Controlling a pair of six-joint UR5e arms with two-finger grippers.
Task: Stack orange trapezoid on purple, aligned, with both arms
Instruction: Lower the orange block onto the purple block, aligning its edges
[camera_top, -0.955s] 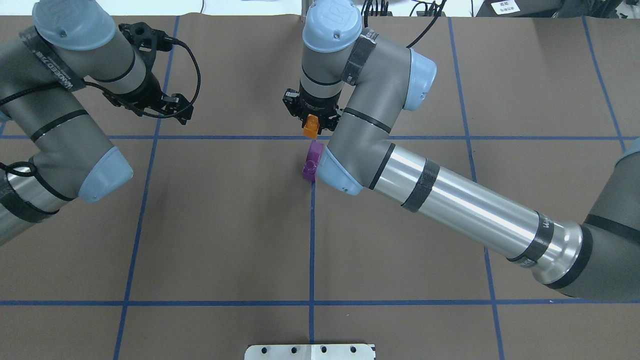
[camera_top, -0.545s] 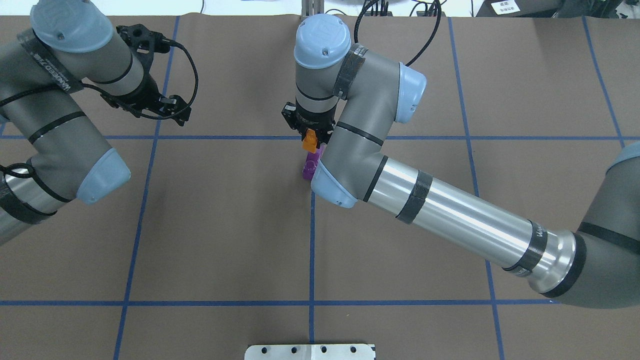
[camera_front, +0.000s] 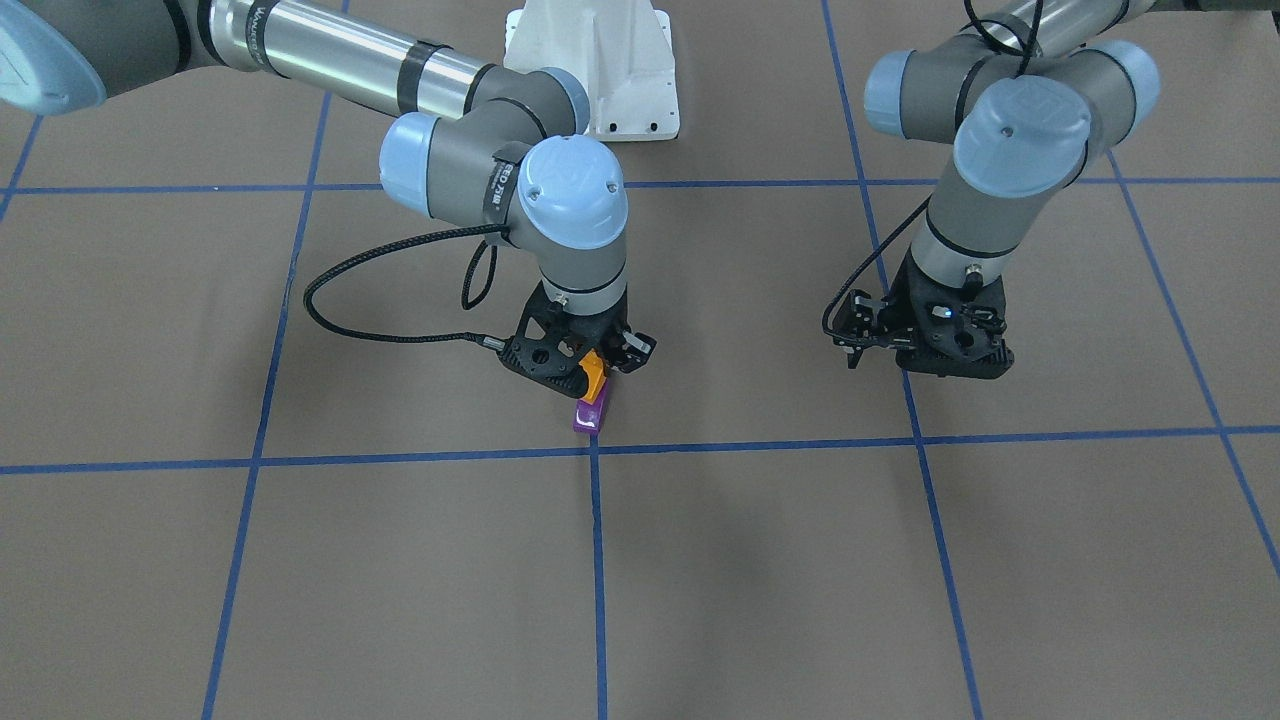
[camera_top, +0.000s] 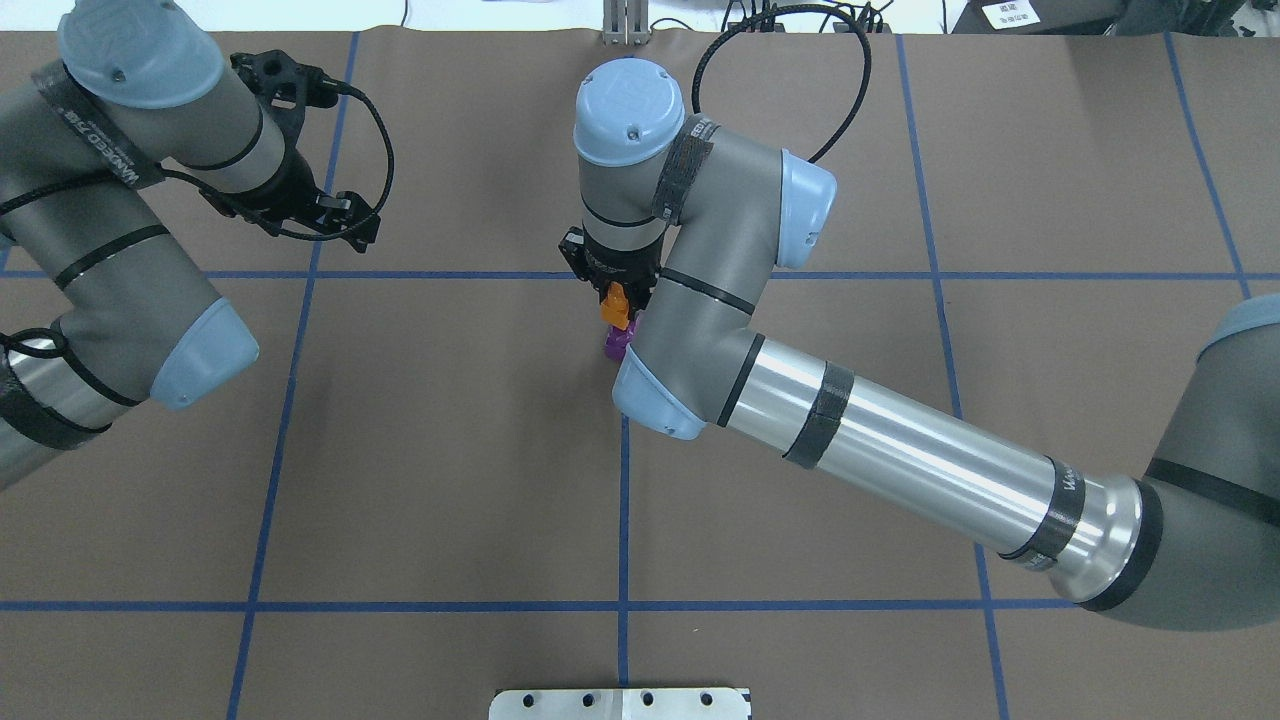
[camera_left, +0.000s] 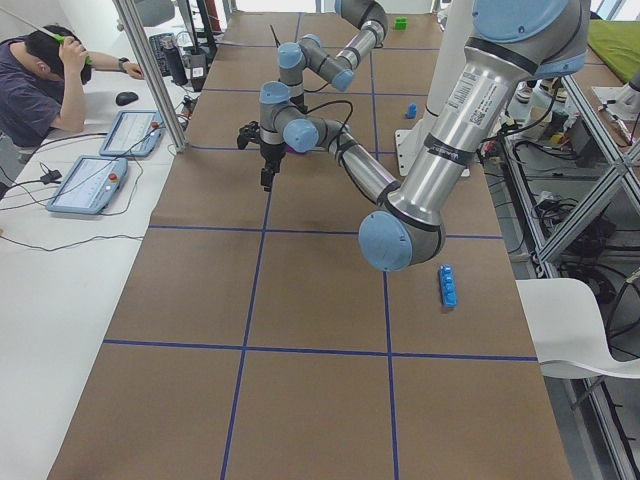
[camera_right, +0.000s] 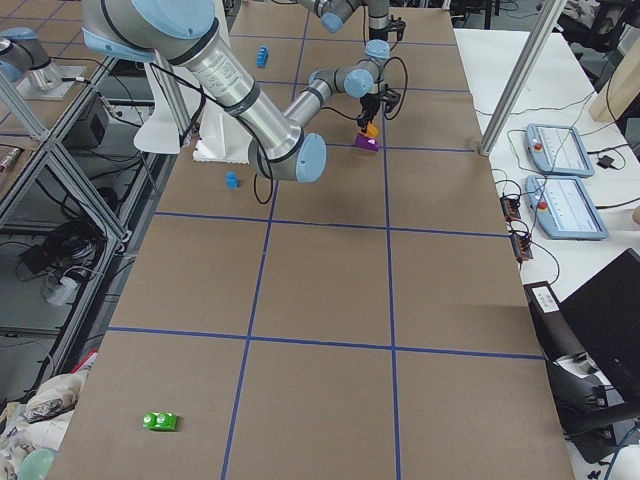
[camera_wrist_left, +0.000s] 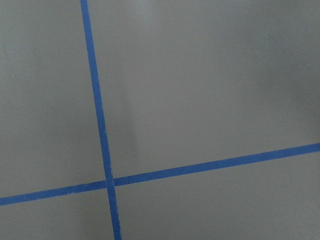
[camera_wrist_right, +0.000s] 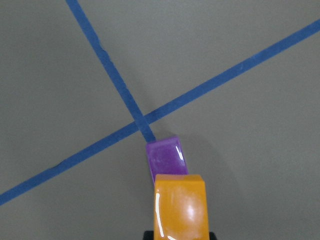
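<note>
Brown taped tabletop (camera_top: 430, 470): placing step, right jaws clamped on the orange trapezoid (camera_front: 594, 372), the purple (camera_front: 590, 416) just beneath them, contact unclear; next calls for a squared, straight descent and press; left jaws well aside, open.

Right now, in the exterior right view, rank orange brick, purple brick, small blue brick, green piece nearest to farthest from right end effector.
1. Orange brick, in the right end effector.
2. Purple brick, just below.
3. Small blue brick, robot's side.
4. Green piece, table's right end.
</note>
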